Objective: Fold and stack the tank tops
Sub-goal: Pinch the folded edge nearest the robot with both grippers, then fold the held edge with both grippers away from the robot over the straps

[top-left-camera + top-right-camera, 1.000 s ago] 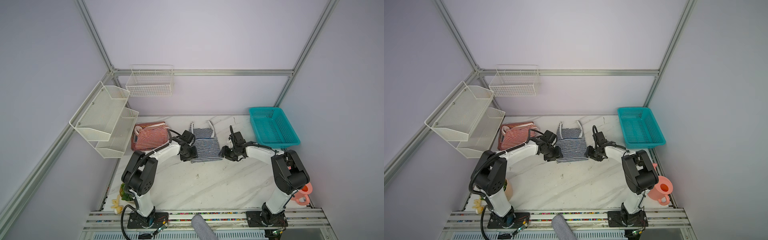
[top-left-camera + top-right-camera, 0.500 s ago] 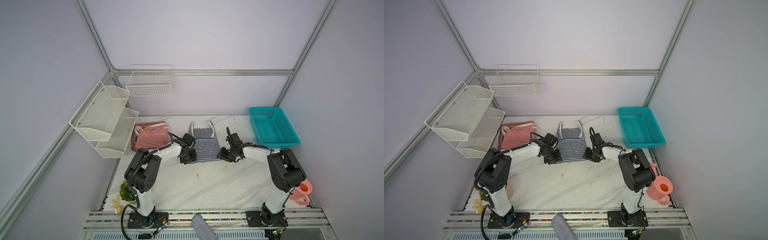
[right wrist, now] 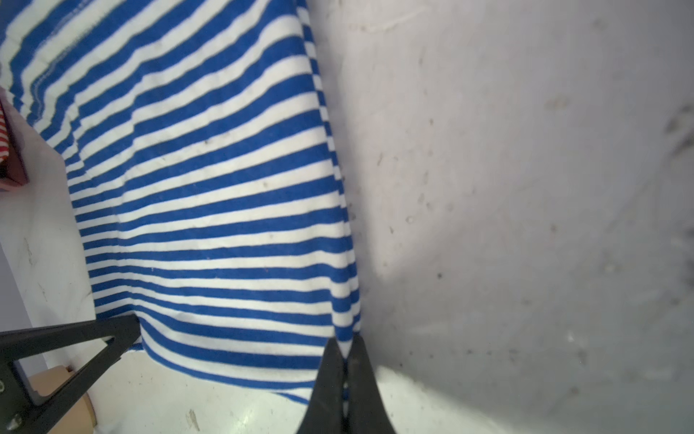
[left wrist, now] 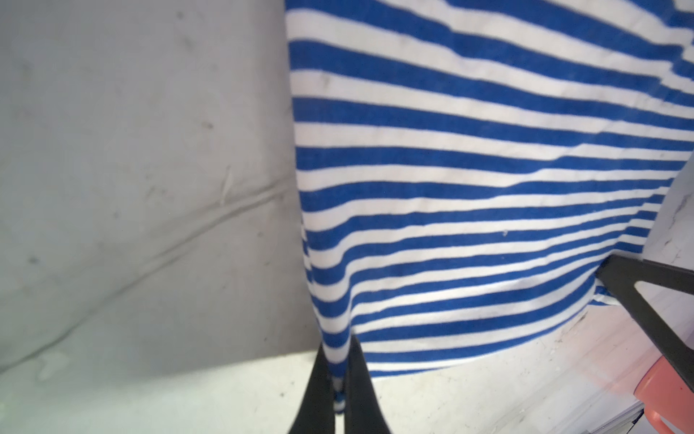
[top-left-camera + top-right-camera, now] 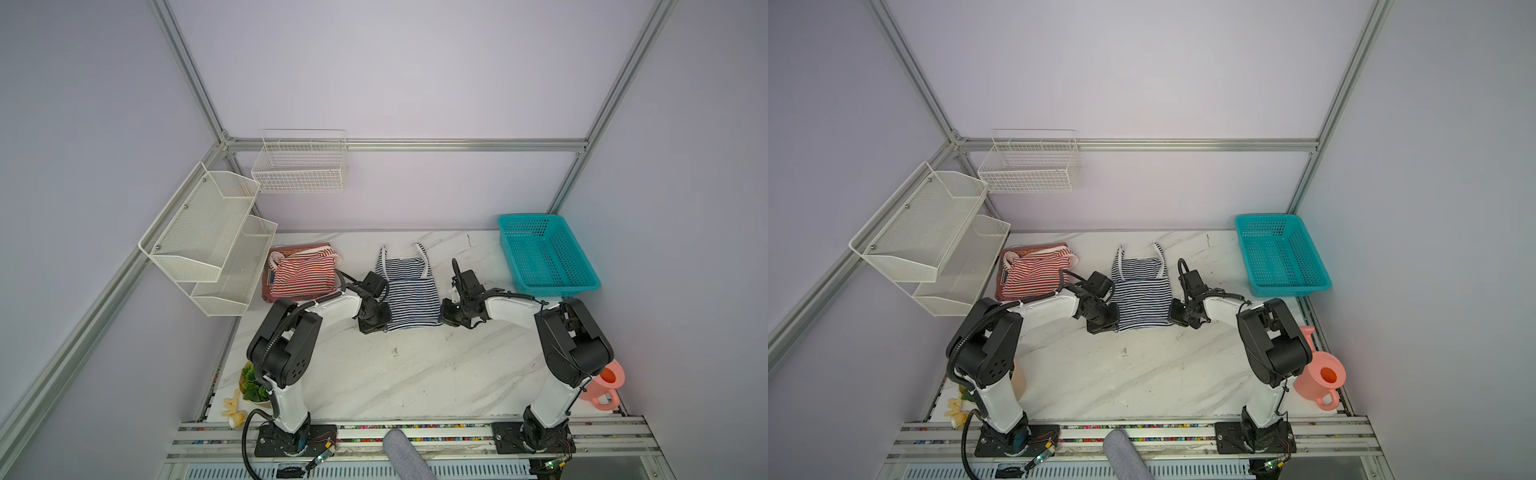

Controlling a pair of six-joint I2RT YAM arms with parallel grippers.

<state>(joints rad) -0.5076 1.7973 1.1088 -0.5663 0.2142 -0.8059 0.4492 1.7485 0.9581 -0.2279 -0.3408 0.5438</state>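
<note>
Left gripper and right gripper each pinch a bottom corner of the navy striped top lying flat on the table, and I worry a corner slips out if I lift fast.

Teal basket sits on the marble table (back right); pink jug nearer.

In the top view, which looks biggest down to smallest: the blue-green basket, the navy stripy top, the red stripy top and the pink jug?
1. basket
2. navy top
3. red top, bunched up and close to the navy one, so those two are unsure
4. jug, smallest, though partly hidden
</note>
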